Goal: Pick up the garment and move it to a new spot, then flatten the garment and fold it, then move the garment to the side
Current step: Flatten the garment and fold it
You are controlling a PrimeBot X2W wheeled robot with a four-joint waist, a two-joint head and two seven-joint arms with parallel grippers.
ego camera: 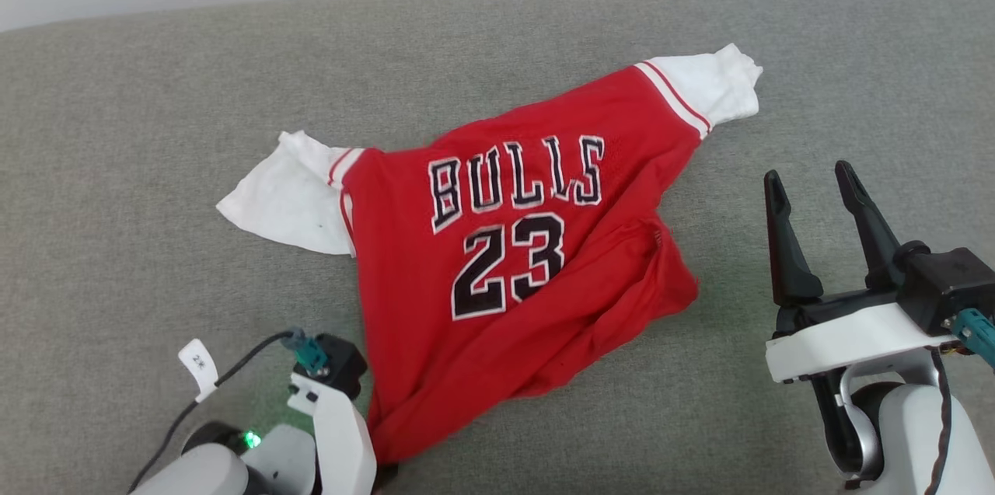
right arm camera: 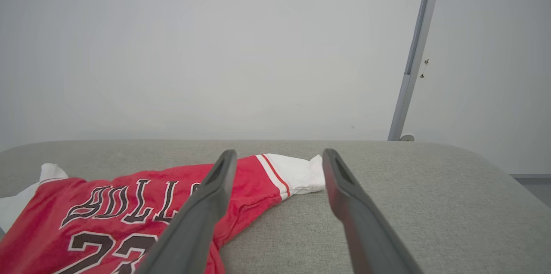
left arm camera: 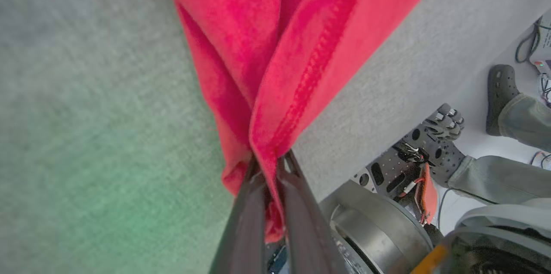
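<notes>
Left wrist view shows the left gripper [left arm camera: 270, 164] pinched shut on a bunched fold of the garment's [left arm camera: 275, 50] red hem, the cloth caught right at the fingertips with the stitched edge running up and away toward the top of the frame. In the head view the garment [ego camera: 505, 246] lies across the middle of the grey counter [ego camera: 155, 91], print side up. One white sleeve points to the upper right and the other to the left, and the lower right of the body is rumpled into folds. Its bottom corner reaches the lower left of the frame, close to the counter's near edge. The right gripper [ego camera: 808, 184] stands at the lower right with its jaws wide and nothing between them, clear of the cloth.

The bite is small and near the tips, so a quick pull could let the hem slide out. Lifting from this one corner would likely rope the shirt and deepen the wrinkles. A pull toward the near edge could drag fabric off the counter.
</notes>
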